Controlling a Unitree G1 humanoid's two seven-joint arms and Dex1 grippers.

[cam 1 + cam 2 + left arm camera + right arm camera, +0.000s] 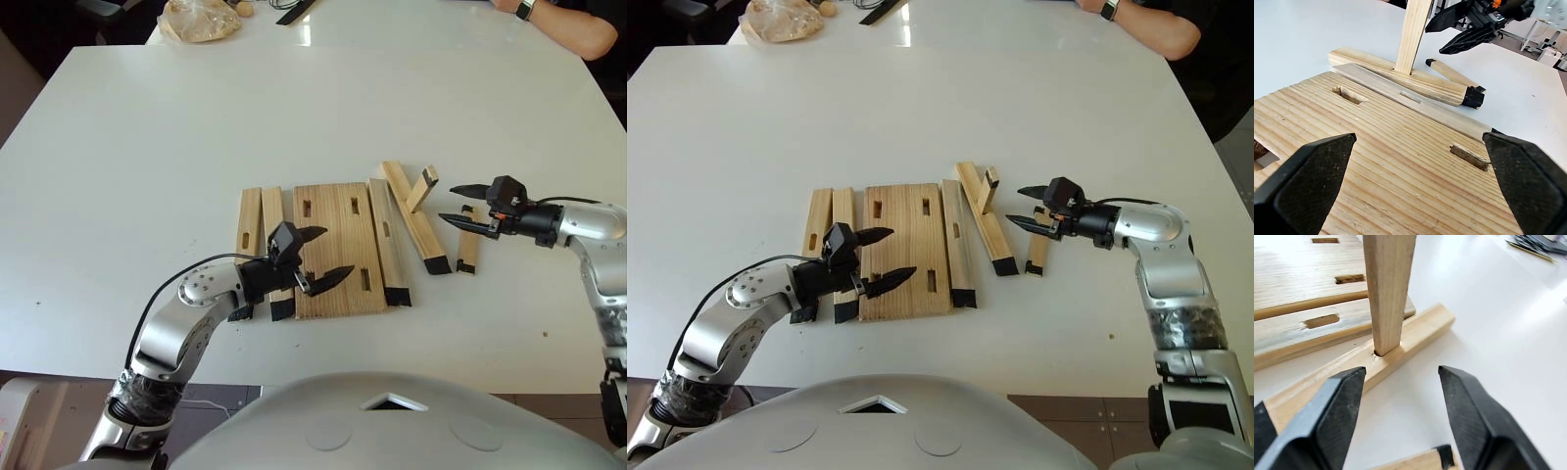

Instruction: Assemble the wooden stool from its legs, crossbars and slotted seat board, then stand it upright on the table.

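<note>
The slotted seat board [338, 225] lies flat mid-table, with two legs [251, 220] close on its left and one leg [389, 245] on its right. Farther right, a leg [418, 223] lies at an angle with a short crossbar [423, 188] standing in its slot. A smaller piece with a black tip [469, 250] lies beyond it. My left gripper [337, 251] hovers open just over the board's near-left part; both its fingers [1303, 186] are above the board's face. My right gripper [447, 204] is open beside the upright crossbar [1386, 289], nothing between its fingers [1479, 421].
A plastic bag [201, 18] and a black object [294, 10] lie at the table's far edge. A person's arm [578, 29] rests at the far right corner. Bare white table [147, 147] spreads left of and beyond the parts.
</note>
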